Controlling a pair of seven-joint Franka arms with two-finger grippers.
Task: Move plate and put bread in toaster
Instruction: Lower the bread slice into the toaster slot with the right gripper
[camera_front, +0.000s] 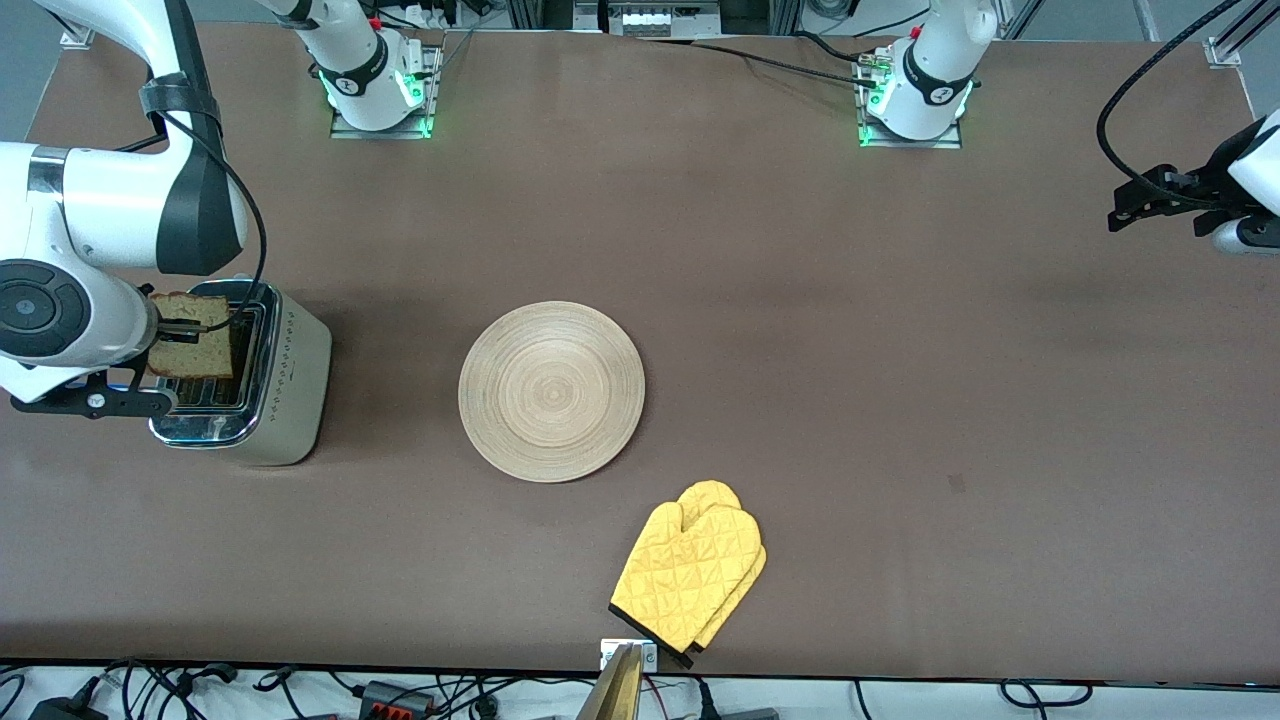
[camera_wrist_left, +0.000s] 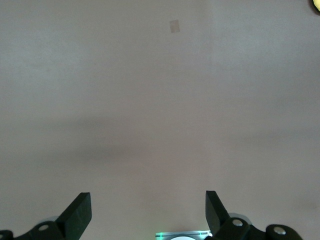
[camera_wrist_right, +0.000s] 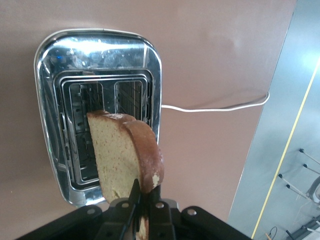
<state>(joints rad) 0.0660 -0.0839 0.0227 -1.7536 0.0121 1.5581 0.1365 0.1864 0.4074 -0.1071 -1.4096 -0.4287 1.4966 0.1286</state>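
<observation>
While right end effector (camera_front: 185, 327) pinches bread (camera_front: 192, 349) by its crust edge over toaster (camera_front: 262, 385) slots, slice looks light, soft, crumbly so grip gently; plate (camera_front: 551, 391) mid desk (camera_front: 900, 400); left end effector (camera_front: 1165, 195) waits open at desk's left-arm end
</observation>
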